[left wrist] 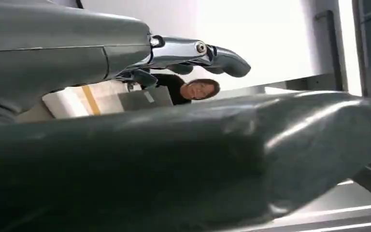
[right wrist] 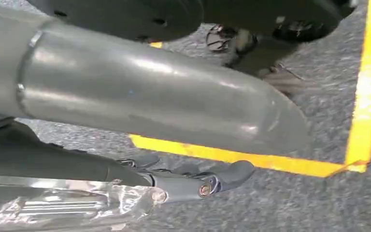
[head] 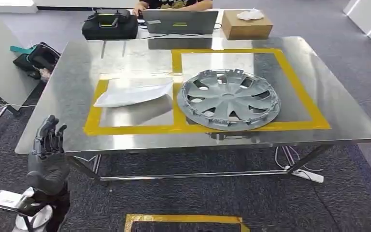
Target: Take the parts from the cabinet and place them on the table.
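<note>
Steel table [head: 340, 126] ahead on grey carpet, marked with yellow tape [head: 140, 129] into two fields side by side. Two parts on it: one silver wheel cover [head: 228, 99] lying flat in the right field, toward the near edge, overlapping the tape strip between the fields; one white curved panel [head: 133, 94] in the left field, just beside the cover, not clearly touching. Behind the far edge, one black bag [head: 108, 25], one laptop [head: 179, 21], one cardboard box [head: 246, 26], with a person seated there. Left hand [head: 48, 145] raised off the near left corner, fingers [left wrist: 222, 60] upright and slightly apart, holding nothing. Right hand [right wrist: 149, 96] hanging over carpet and yellow floor tape [right wrist: 367, 87], fingers [right wrist: 222, 176] stretched out straight; one shiny plastic-wrapped piece [right wrist: 53, 208] right against them, grip not discernible.
</note>
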`<state>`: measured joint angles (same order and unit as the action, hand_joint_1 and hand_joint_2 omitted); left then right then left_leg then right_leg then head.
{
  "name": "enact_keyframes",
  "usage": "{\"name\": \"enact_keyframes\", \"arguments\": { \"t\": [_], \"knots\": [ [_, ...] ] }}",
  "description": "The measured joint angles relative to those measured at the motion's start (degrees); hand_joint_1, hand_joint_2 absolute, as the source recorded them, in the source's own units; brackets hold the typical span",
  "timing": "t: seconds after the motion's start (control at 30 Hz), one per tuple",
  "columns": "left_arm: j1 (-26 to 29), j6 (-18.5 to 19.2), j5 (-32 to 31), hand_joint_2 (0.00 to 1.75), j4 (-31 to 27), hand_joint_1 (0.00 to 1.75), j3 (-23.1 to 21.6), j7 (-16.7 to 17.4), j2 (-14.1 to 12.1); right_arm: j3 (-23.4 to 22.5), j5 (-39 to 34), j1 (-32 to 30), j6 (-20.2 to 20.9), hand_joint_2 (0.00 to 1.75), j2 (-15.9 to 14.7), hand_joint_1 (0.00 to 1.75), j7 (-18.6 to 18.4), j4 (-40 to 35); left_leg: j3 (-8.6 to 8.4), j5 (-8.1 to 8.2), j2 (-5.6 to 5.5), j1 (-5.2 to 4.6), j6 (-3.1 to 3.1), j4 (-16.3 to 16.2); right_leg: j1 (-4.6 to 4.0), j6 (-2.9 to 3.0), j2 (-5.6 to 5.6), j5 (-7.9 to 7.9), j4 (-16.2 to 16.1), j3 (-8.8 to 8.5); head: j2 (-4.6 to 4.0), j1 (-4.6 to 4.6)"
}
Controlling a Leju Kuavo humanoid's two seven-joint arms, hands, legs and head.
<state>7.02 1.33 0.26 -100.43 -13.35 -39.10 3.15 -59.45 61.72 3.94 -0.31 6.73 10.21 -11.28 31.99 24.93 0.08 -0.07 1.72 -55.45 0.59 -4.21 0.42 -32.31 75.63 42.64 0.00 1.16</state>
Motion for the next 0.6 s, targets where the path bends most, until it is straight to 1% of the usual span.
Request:
{"name": "enact_keyframes", "arguments": {
  "t": [0.03, 0.07, 0.1, 0.13, 0.17, 0.2, 0.23, 0.27, 0.3, 0.33, 0.37, 0.4, 0.43, 0.47, 0.5, 0.53, 0.57, 0.6],
  "knots": [
    [0.17, -0.07, 0.00, 0.00, 0.00, 0.00, 0.00, 0.00, 0.00, 0.00, 0.07, -0.05, -0.11, 0.00, -0.11, 0.00, -0.17, 0.00, 0.85, -0.68, -0.01, -0.07, -0.05, -0.04, -0.02, 0.10, 0.00, 1.59, -0.44, -1.60, 0.00, -0.04],
    [0.29, -0.13, 0.00, 0.00, 0.00, 0.00, 0.02, 0.00, 0.00, 0.00, 0.09, -0.07, -0.15, 0.00, -0.24, 0.00, -0.17, 0.00, 1.59, -1.28, -0.03, -0.13, -0.14, -0.08, -0.05, 0.29, 0.00, 3.70, -3.22, -4.31, 0.00, -0.02],
    [0.35, -0.13, 0.00, 0.00, -0.02, 0.00, 0.04, 0.00, 0.00, 0.00, 0.11, -0.02, -0.26, 0.00, -0.37, 0.00, -0.20, 0.00, 2.22, -1.85, -0.08, -0.15, -0.31, -0.08, -0.11, 0.57, 0.00, 5.25, -8.05, -8.10, 0.00, -0.04],
    [0.35, -0.17, 0.00, 0.00, -0.02, 0.00, 0.07, 0.00, 0.00, 0.00, 0.11, 0.09, -0.31, 0.00, -0.50, 0.00, -0.22, -0.04, 2.51, -2.31, -0.13, -0.14, -0.52, -0.20, -0.19, 0.90, 0.02, 5.22, -13.54, -12.26, 0.00, -0.04],
    [0.49, -0.39, 0.00, 0.00, -0.11, 0.00, 0.13, 0.00, 0.07, 0.00, 0.09, 0.24, -0.33, 0.00, -0.63, 0.00, -0.33, -0.07, 2.84, -2.63, -0.12, -0.37, -0.84, -0.24, -0.45, 1.13, 0.02, 2.98, -18.60, -15.75, 0.00, 0.00],
    [0.57, -0.59, 0.00, 0.00, -0.17, 0.00, 0.17, 0.00, 0.07, 0.00, 0.09, 0.42, -0.39, 0.00, -0.70, 0.00, -0.43, -0.09, 2.91, -3.13, -0.02, -0.41, -1.12, -0.31, -0.48, 1.15, 0.04, 2.61, -20.45, -16.86, 0.00, -0.24],
    [0.72, -0.90, 0.00, 0.00, -0.17, 0.00, 0.22, 0.00, 0.07, 0.00, 0.13, 0.32, -0.42, 0.00, -0.70, 0.00, -0.72, -0.09, 2.89, -3.65, 0.01, -0.34, -1.43, -0.20, -0.59, 1.36, 0.08, 2.83, -20.39, -15.79, 0.00, -0.09],
    [0.91, -1.05, -0.02, 0.00, -0.17, 0.00, 0.28, 0.00, 0.07, 0.00, 0.26, 0.19, -0.42, 0.00, -0.72, 0.00, -1.12, -0.09, 2.94, -4.07, 0.02, -0.17, -1.76, -0.12, -0.78, 1.72, 0.07, 3.05, -20.11, -15.57, 0.00, -0.11],
    [1.15, -1.18, 0.13, 0.00, -0.20, 0.00, 0.44, 0.00, 0.09, 0.00, 0.46, 0.00, -0.39, 0.00, -0.74, 0.00, -1.64, -0.09, 3.04, -4.40, -0.04, -0.22, -2.13, -0.02, -0.73, 2.31, -0.03, 3.53, -20.30, -15.32, 0.00, -0.04],
    [1.44, -1.29, 0.31, 0.00, -0.22, 0.00, 0.85, 0.00, 0.07, -0.02, 0.44, -0.04, -0.39, 0.00, -0.72, 0.00, -2.05, -0.07, 3.58, -3.72, -0.24, -0.07, -2.44, -0.48, -0.25, 2.82, -0.51, 4.25, -20.58, -14.81, 0.00, 0.06],
    [1.61, -1.42, 0.35, 0.00, -0.22, 0.00, 1.40, 0.00, 0.09, -0.09, 0.00, -0.04, -0.48, 0.00, -0.79, 0.00, -2.30, -0.09, 4.46, -0.40, -0.20, -0.19, -2.85, -2.36, -0.26, 3.24, -0.46, 4.96, -20.58, -14.60, 0.00, -0.41],
    [1.61, -1.51, 0.33, 0.00, -0.22, 0.00, 1.75, 0.00, 0.13, -0.41, -0.72, 0.03, -0.54, 0.00, -0.85, 0.00, -2.19, -0.15, 5.79, 3.67, -0.16, 0.00, -3.17, -6.50, -0.23, 3.52, -0.51, 5.69, -20.57, -13.73, 0.00, -0.59],
    [1.67, -1.55, 0.33, 0.00, -0.22, 0.00, 1.99, 0.00, 0.17, -0.68, -1.16, 0.03, -0.61, 0.00, -0.85, 0.00, -2.08, -0.15, 7.11, 6.79, -0.15, 0.13, -3.38, -11.03, -0.23, 3.57, -0.51, 6.43, -20.48, -12.89, 0.00, -0.59],
    [1.75, -1.55, 0.31, 0.00, -0.24, 0.00, 2.25, 0.00, 0.17, -0.94, -1.42, 0.02, -0.70, 0.00, -0.87, 0.00, -1.97, -0.15, 8.17, 8.89, -0.16, 0.20, -3.53, -15.53, -0.23, 3.53, -0.55, 7.06, -20.44, -11.98, 0.00, -0.57],
    [1.86, -1.53, 0.31, 0.00, -0.24, 0.00, 2.66, 0.00, 0.17, -1.22, -1.55, 0.02, -0.72, 0.00, -0.98, 0.00, -1.97, -0.15, 8.39, 9.26, -0.15, 0.28, -3.62, -18.28, -0.21, 3.43, -0.61, 7.67, -20.39, -11.16, 0.00, -0.59],
    [1.98, -1.46, 0.31, 0.00, -0.24, 0.00, 2.97, 0.00, 0.17, -1.44, -1.55, 0.01, -0.72, 0.00, -1.03, 0.00, -1.79, -0.15, 7.54, 8.12, -0.16, 0.37, -3.71, -18.31, -0.16, 3.25, -0.69, 8.23, -20.39, -10.40, 0.00, -0.57],
    [2.06, -1.25, 0.31, 0.00, -0.24, 0.00, 3.15, 0.00, 0.20, -1.51, -1.53, 0.02, -0.74, 0.00, -1.11, 0.00, -1.23, -0.15, 5.65, 5.99, -0.16, 0.42, -3.77, -16.18, -0.04, 2.99, -0.71, 8.85, -20.39, -9.62, 0.00, -0.55],
    [2.06, -1.03, 0.31, 0.00, -0.26, 0.00, 3.28, 0.00, 0.22, -1.55, -1.49, 0.03, -0.74, 0.00, -1.16, 0.00, -0.48, -0.15, 2.88, 3.85, -0.15, 0.45, -3.81, -12.25, 0.13, 2.70, -0.72, 9.38, -20.39, -8.87, 0.00, -0.55]
  ]
}}
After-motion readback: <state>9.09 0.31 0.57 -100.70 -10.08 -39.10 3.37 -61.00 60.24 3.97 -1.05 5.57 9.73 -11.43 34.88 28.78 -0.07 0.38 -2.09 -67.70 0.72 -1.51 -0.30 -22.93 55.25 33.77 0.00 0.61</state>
